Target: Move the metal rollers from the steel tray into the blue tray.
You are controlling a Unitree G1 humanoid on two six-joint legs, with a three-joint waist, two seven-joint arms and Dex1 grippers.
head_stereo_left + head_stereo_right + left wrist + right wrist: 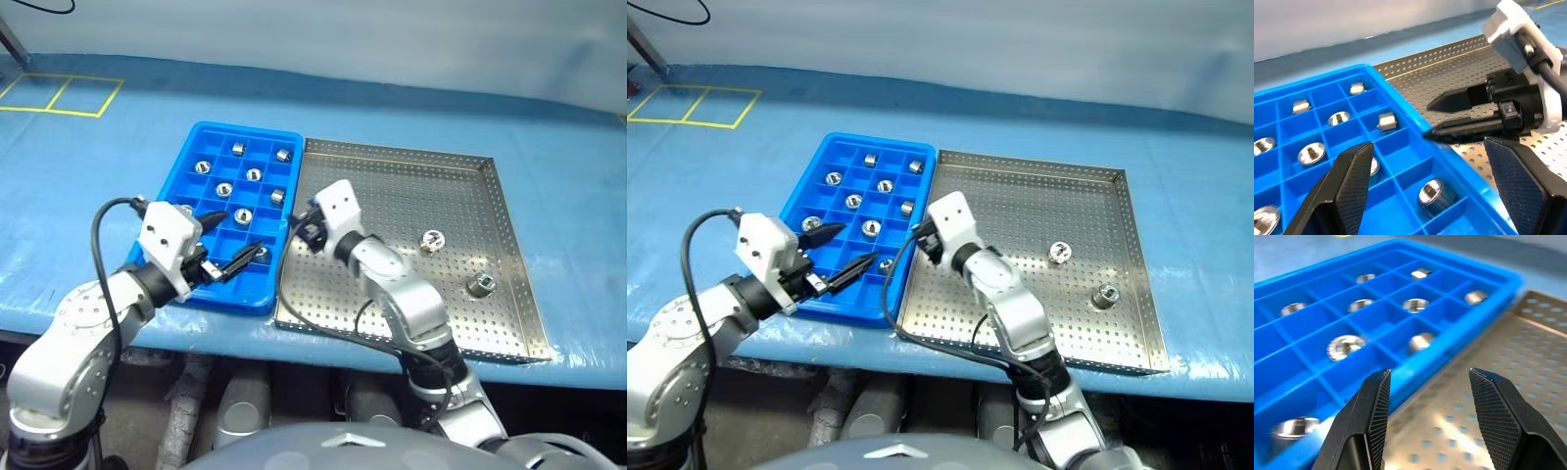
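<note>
Rollers (431, 238) remain on the steel tray (505, 211); both the left gripper (227, 241) and the right gripper (1426, 396) are open and empty. Next, probably, the left one reaches across for one, bound for the blue tray (213, 132).

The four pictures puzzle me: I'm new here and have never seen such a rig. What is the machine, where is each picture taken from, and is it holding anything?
It is a two-armed robot. The two wide pictures come from cameras on its head, looking down at a table under a blue cover. The two close-ups come from a camera on each wrist, looking along that arm's two black fingers.

On the table lie a blue tray of square cells, with several metal rollers already in it, and beside it a steel tray where two rollers remain.

The left gripper is open over the blue tray. The right gripper is open at the border of the two trays. Neither holds anything.
</note>
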